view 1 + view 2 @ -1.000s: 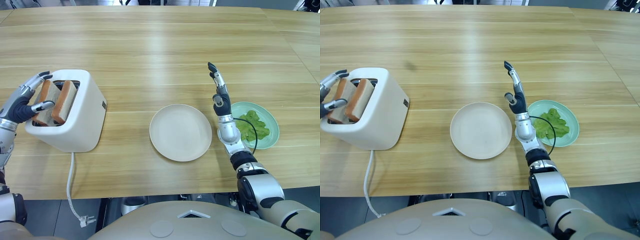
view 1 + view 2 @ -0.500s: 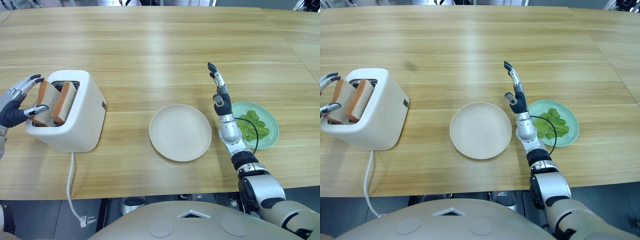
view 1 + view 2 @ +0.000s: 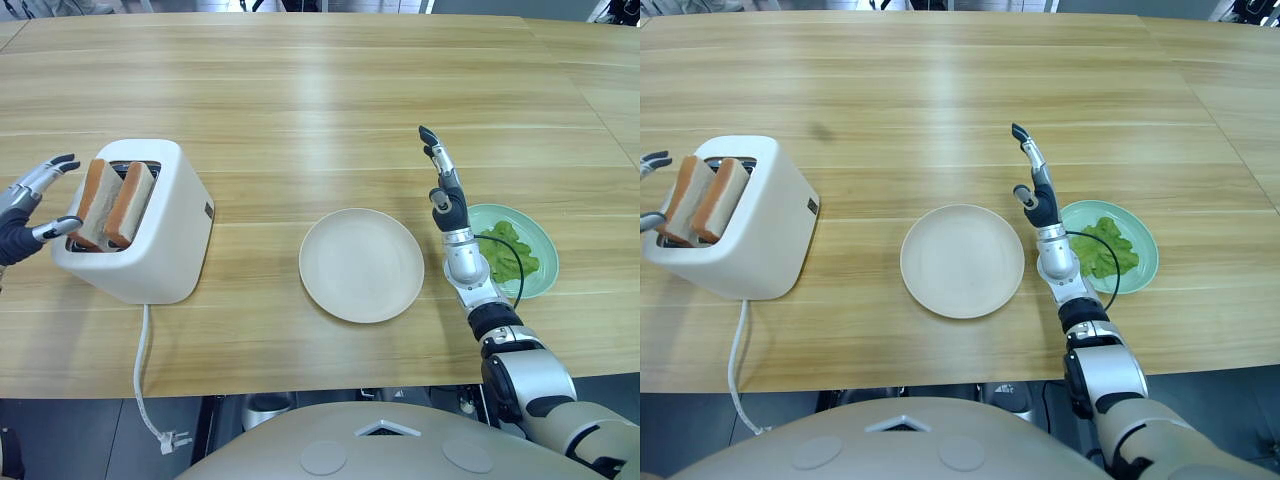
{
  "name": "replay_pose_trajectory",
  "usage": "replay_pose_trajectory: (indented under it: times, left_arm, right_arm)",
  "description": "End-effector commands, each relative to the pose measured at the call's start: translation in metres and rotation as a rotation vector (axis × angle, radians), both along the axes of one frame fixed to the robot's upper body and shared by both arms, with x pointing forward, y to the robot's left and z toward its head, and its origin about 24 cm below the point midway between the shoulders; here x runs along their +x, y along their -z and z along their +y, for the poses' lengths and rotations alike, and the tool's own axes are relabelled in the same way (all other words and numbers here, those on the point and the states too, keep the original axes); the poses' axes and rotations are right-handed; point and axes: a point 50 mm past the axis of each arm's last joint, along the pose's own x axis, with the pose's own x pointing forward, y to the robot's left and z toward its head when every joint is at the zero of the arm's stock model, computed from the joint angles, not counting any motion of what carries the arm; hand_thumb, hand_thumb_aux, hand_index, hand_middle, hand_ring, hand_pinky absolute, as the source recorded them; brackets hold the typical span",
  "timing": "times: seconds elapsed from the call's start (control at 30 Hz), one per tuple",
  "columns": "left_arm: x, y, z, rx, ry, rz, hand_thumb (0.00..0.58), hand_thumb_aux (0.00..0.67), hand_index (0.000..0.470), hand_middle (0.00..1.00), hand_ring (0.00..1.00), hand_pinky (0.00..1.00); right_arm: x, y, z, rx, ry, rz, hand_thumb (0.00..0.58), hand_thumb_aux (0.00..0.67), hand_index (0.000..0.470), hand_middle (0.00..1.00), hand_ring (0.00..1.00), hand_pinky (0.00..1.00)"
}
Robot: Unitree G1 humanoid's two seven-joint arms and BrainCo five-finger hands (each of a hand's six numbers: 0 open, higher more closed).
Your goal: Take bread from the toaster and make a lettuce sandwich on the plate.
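Note:
A white toaster [image 3: 150, 250] stands at the table's left with two bread slices sticking up from its slots, one on the left [image 3: 97, 191] and one on the right [image 3: 130, 202]. My left hand [image 3: 28, 208] hovers just left of the toaster, fingers spread and open, a little apart from the left slice. An empty cream plate [image 3: 362, 264] lies at the centre front. Lettuce [image 3: 506, 252] sits in a green dish [image 3: 549, 268] to its right. My right hand [image 3: 446, 190] stands between plate and dish, fingers pointing up and away, open and holding nothing.
The toaster's white cord [image 3: 139, 368] runs off the table's front edge to a hanging plug [image 3: 170, 437]. Bare wooden tabletop [image 3: 320, 90] stretches across the whole far half.
My left hand has drawn back to the left, away from the left bread slice it was around. The slices stay in the toaster. The right hand has shifted slightly right.

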Motion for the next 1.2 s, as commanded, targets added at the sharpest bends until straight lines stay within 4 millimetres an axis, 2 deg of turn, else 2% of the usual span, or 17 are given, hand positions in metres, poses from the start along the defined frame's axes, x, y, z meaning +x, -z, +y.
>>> replay_pose_trajectory:
  times: [0.03, 0.27, 0.6, 0.93, 1.0, 1.03, 1.07, 1.1, 1.17, 1.2]
  left_arm:
    - [-0.001, 0.018, -0.015, -0.019, 0.080, 0.074, 0.000, 0.000, 0.000, 0.00, 0.00, 0.00]
    - [-0.003, 0.033, -0.019, -0.043, 0.058, 0.094, 0.000, 0.000, 0.000, 0.00, 0.00, 0.00]
    - [-0.002, 0.038, -0.008, -0.027, -0.034, 0.104, 0.000, 0.000, 0.000, 0.00, 0.00, 0.00]
    - [-0.001, 0.044, -0.001, -0.010, -0.075, 0.141, 0.000, 0.000, 0.000, 0.00, 0.00, 0.00]
    - [0.001, 0.043, 0.001, 0.032, -0.085, 0.142, 0.136, 0.084, 0.058, 0.00, 0.00, 0.00]
    - [0.001, 0.042, 0.001, 0.039, -0.088, 0.136, 0.172, 0.108, 0.074, 0.00, 0.00, 0.00]
    - [0.002, 0.041, 0.001, 0.047, -0.088, 0.130, 0.241, 0.158, 0.108, 0.00, 0.00, 0.00]
    - [0.002, 0.040, 0.001, 0.054, -0.084, 0.125, 0.281, 0.189, 0.130, 0.00, 0.00, 0.00]
    - [0.002, 0.038, 0.001, 0.060, -0.079, 0.109, 0.432, 0.331, 0.227, 0.00, 0.00, 0.00]
    - [0.003, 0.037, 0.001, 0.064, -0.077, 0.103, 0.432, 0.331, 0.227, 0.00, 0.00, 0.00]
  right_arm:
    - [0.002, -0.005, -0.003, -0.022, 0.002, -0.012, 0.000, 0.000, 0.000, 0.00, 0.00, 0.00]
    - [0.001, -0.007, -0.001, -0.021, -0.009, -0.019, 0.000, 0.000, 0.000, 0.00, 0.00, 0.00]
    - [-0.001, -0.005, -0.006, -0.025, 0.001, -0.009, 0.000, 0.000, 0.000, 0.00, 0.00, 0.00]
    - [-0.001, -0.004, -0.003, -0.017, -0.006, -0.004, 0.000, 0.000, 0.000, 0.00, 0.00, 0.00]
    - [-0.002, -0.003, -0.005, -0.014, -0.002, -0.001, 0.000, 0.000, 0.000, 0.00, 0.00, 0.00]
    - [-0.002, -0.003, -0.005, -0.013, 0.000, 0.000, 0.000, 0.000, 0.000, 0.00, 0.00, 0.00]
    - [-0.003, -0.003, -0.005, -0.012, 0.000, 0.001, 0.000, 0.000, 0.000, 0.00, 0.00, 0.00]
    - [-0.003, -0.003, -0.005, -0.011, 0.000, 0.001, 0.000, 0.000, 0.000, 0.00, 0.00, 0.00]
    - [-0.003, -0.003, -0.005, -0.009, -0.001, 0.002, 0.000, 0.000, 0.000, 0.00, 0.00, 0.00]
    - [-0.003, -0.003, -0.005, -0.008, -0.002, 0.002, 0.000, 0.000, 0.000, 0.00, 0.00, 0.00]
